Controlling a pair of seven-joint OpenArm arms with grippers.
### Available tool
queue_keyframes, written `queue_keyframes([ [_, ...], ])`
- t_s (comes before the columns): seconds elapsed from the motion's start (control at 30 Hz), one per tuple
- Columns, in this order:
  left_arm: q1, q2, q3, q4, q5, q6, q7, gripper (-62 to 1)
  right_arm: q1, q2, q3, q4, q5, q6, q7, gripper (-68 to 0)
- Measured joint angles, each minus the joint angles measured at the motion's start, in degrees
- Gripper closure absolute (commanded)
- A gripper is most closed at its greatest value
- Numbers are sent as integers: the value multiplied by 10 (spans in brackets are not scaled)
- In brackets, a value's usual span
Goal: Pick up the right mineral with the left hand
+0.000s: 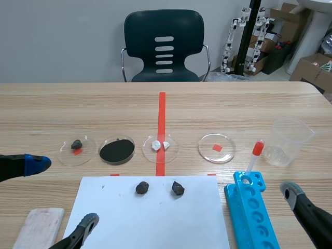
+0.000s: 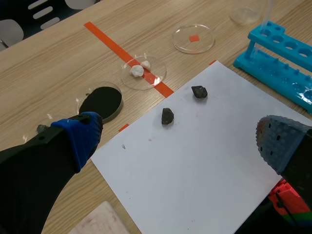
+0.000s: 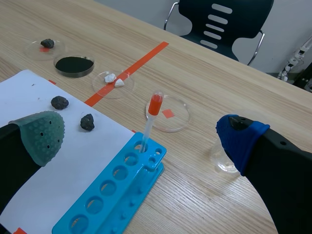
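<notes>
Left fingers spread, right fingers spread, right mineral untouched on paper

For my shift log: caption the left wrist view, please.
Left gripper open; ahead on white paper, right mineral lies beside left mineral, nearer the blue rack.

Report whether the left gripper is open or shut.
Open. The left gripper has its fingers wide apart, nothing between them; the right mineral lies on the paper ahead.
</notes>
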Motion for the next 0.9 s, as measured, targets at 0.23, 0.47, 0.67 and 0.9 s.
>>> queue_keyframes([
  [0.23, 0, 0, 0, 0, 0, 0, 15, -623, 0, 0, 0, 0, 0, 0, 0, -679],
  [0.47, 0, 0, 0, 0, 0, 0, 14, -623, 0, 0, 0, 0, 0, 0, 0, -679],
  [0.67, 0, 0, 0, 0, 0, 0, 14, -623, 0, 0, 0, 0, 0, 0, 0, -679],
  [0.9, 0, 0, 0, 0, 0, 0, 14, -623, 0, 0, 0, 0, 0, 0, 0, -679],
])
